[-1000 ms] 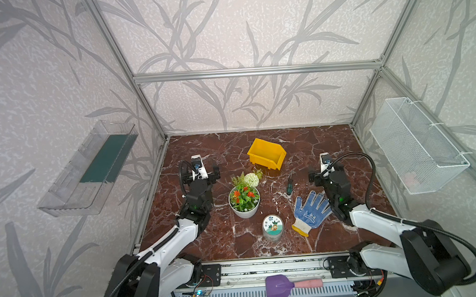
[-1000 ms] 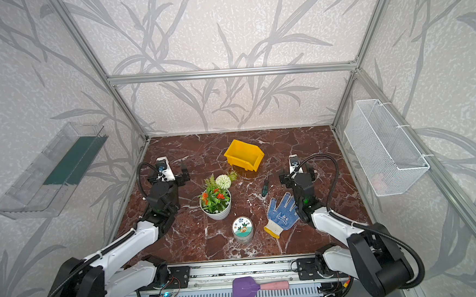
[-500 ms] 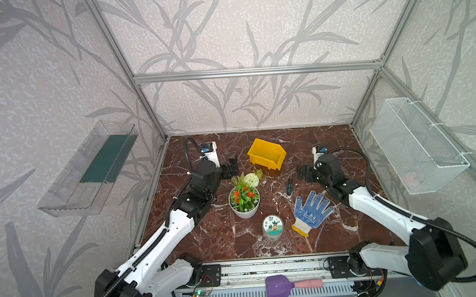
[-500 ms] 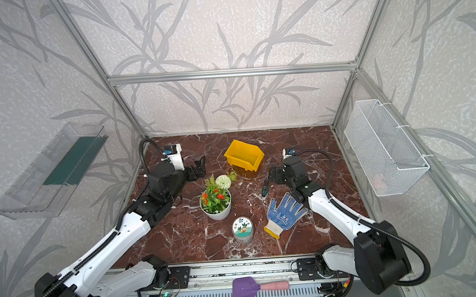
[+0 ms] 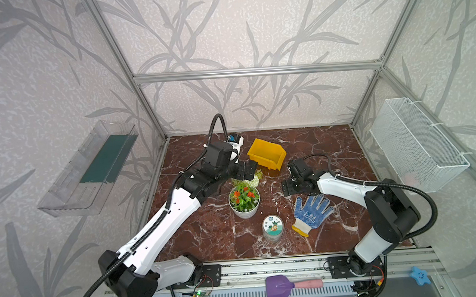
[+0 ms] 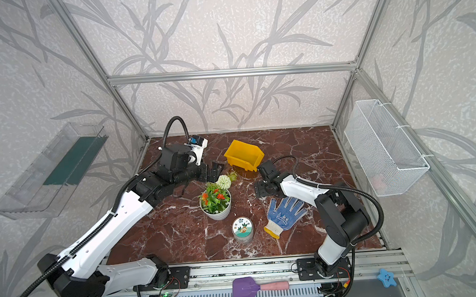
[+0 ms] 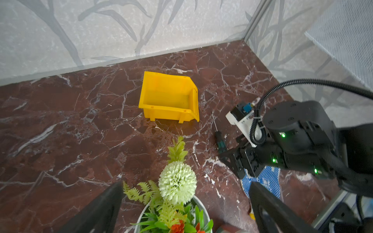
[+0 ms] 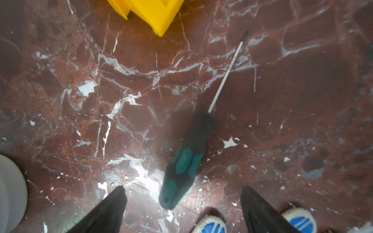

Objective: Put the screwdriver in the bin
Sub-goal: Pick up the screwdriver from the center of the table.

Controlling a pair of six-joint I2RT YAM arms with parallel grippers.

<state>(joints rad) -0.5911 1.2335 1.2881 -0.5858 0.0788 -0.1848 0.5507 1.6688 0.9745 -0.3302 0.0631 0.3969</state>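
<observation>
The screwdriver (image 8: pixel 187 159), with a green-and-black handle and a thin shaft, lies flat on the marble floor; its tip points toward the yellow bin (image 8: pixel 153 12). My right gripper (image 8: pixel 182 188) is open, and its fingers stand either side of the handle's butt end without touching it. In both top views the right gripper (image 5: pixel 288 187) (image 6: pixel 262 188) covers the screwdriver. The bin (image 5: pixel 265 153) (image 6: pixel 243 154) stands empty just behind. My left gripper (image 5: pixel 249 169) (image 7: pixel 185 184) hovers open over the flower pot, facing the bin (image 7: pixel 167 96) and the screwdriver (image 7: pixel 219 139).
A white pot of artificial flowers (image 5: pixel 244 202) stands beside the screwdriver. A blue-dotted glove (image 5: pixel 311 212) lies just in front of the right gripper, with a round tin (image 5: pixel 273 227) near it. A purple spatula (image 5: pixel 279 286) lies on the front rail. A wire basket (image 5: pixel 417 144) and a clear tray (image 5: pixel 91 169) hang on the walls.
Both arms have reached forward from their rest poses. The left gripper now hangs over the flowers near the bin. The right gripper has come down around the screwdriver's handle.
</observation>
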